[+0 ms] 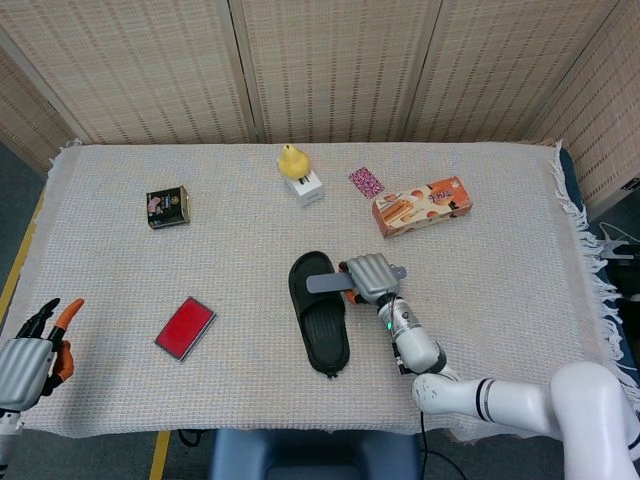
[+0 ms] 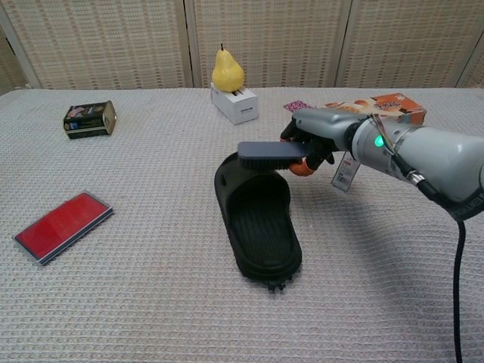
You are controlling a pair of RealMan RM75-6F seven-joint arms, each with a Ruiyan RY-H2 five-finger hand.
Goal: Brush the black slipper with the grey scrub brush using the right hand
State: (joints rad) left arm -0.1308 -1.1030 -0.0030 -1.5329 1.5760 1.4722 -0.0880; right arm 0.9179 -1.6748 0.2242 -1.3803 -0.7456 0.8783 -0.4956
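The black slipper [image 1: 320,312] [image 2: 259,215] lies on the cloth near the table's front middle, its strap end farthest from me. My right hand [image 1: 372,275] [image 2: 314,138] grips the handle of the grey scrub brush [image 1: 326,283] [image 2: 268,153], which reaches left over the slipper's strap, bristles down. Whether the bristles touch the strap I cannot tell. My left hand [image 1: 35,344] hangs over the table's front left corner, fingers apart, holding nothing; the chest view does not show it.
A red flat case [image 1: 185,327] [image 2: 62,226] lies at the front left. Further back sit a dark tin [image 1: 167,207] [image 2: 89,119], a yellow pear on a white box [image 1: 298,172] [image 2: 231,87], a small patterned packet [image 1: 366,181] and an orange snack box [image 1: 421,205] [image 2: 378,105].
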